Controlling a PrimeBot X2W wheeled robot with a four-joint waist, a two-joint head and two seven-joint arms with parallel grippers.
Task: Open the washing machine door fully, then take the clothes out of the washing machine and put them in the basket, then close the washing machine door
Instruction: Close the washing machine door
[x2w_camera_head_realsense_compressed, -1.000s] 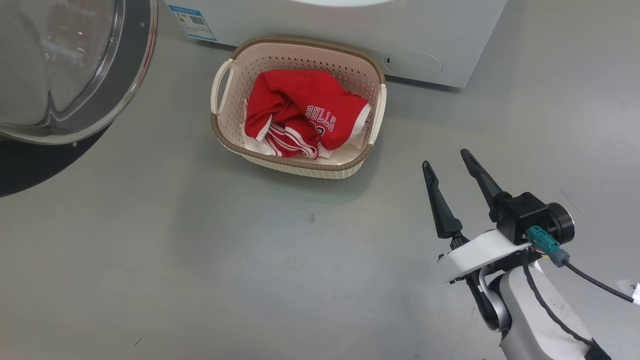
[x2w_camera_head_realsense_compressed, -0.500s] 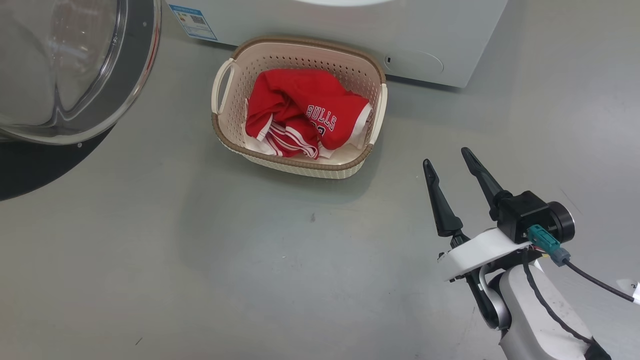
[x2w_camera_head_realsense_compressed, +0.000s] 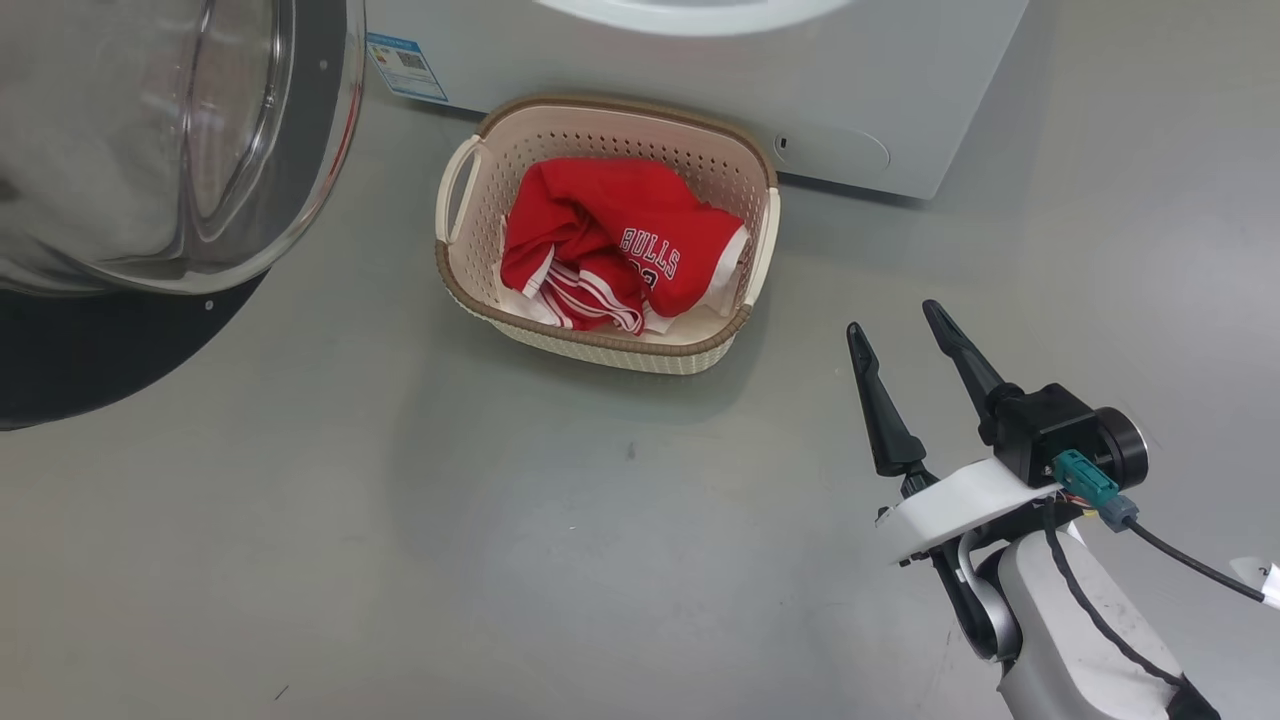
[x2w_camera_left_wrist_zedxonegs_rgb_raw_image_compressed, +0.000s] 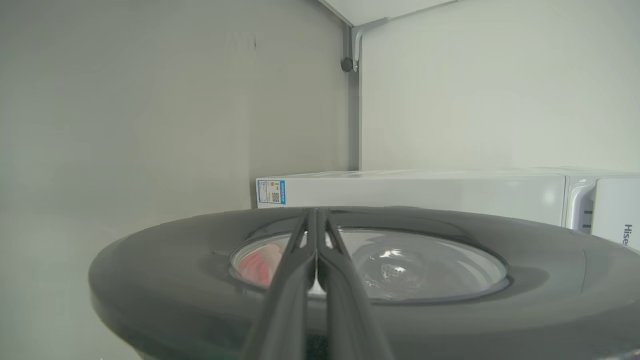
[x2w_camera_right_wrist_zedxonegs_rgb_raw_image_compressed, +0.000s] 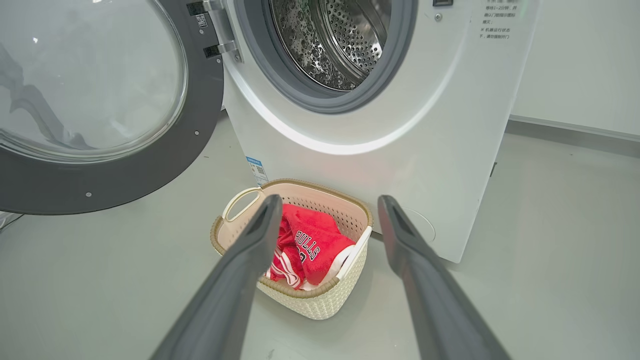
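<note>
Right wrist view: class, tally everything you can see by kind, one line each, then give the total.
washing machine: 1
washing machine door: 1
basket: 1
red jersey: 1
blue label sticker: 1
dark fingers: 2
Total: 7

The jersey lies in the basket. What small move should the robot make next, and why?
Probably swing the washing machine door shut with the closed left pincer. The clothes lie in the basket, the visible part of the drum looks empty, the door stands open, and that pincer already points across its outer face.
</note>
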